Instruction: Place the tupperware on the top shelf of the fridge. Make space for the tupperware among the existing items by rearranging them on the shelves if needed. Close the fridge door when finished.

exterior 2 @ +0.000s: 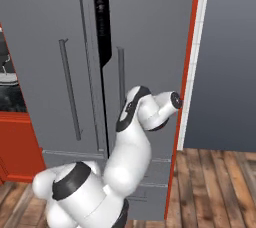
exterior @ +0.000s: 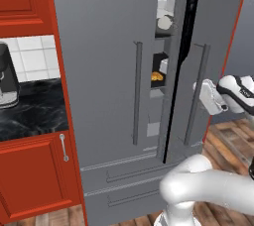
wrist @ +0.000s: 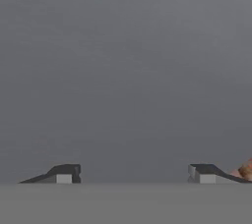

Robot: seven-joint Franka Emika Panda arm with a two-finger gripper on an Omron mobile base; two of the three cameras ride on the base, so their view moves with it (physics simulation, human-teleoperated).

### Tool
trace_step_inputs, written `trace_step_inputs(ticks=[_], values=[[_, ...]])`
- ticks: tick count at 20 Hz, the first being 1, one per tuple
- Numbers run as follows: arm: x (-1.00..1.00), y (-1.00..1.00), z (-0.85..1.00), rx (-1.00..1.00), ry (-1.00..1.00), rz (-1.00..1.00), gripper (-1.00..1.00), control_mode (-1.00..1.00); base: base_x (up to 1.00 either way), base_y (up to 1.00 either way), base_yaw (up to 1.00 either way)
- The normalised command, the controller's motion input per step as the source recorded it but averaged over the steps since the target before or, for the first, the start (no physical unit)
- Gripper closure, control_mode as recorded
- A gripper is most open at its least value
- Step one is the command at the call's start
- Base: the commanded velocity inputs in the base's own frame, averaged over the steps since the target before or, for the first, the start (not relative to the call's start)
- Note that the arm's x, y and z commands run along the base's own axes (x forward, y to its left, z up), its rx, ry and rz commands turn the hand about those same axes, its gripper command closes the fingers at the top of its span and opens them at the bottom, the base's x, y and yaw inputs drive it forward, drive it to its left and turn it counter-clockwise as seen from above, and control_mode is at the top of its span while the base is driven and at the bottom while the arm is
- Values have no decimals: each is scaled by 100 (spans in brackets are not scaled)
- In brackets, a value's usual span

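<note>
One hand (wrist: 133, 174) against fridge (exterior: 99, 71) door

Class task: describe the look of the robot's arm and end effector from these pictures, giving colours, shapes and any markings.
The arm is made of glossy white, rounded, bulbous segments joined by dark grey to black bands at the joints. The wrist section carries a black panel with small pale lettering too blurred to read. The end effector is a boxy white block, and the hand view shows its two small dark fingertips with lighter grey faces. No cables are visible.
</note>
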Motion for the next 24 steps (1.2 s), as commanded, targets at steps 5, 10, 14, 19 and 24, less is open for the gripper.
trace_step_inputs(ticks=[5, 10, 14, 19, 24], values=[[72, 20, 56, 0, -1, -22, -100, -100, 0, 0, 0], [73, 8, 4, 0, 0, -18, -100, -100, 0, 0, 0], [76, 9, -6, 0, 0, -17, -100, -100, 0, 0, 0], [29, 38, -67, -8, -31, -32, -100, -100, 0, 0, 0], [-48, 94, -100, -12, -64, -56, -100, -100, 0, 0, 0]])
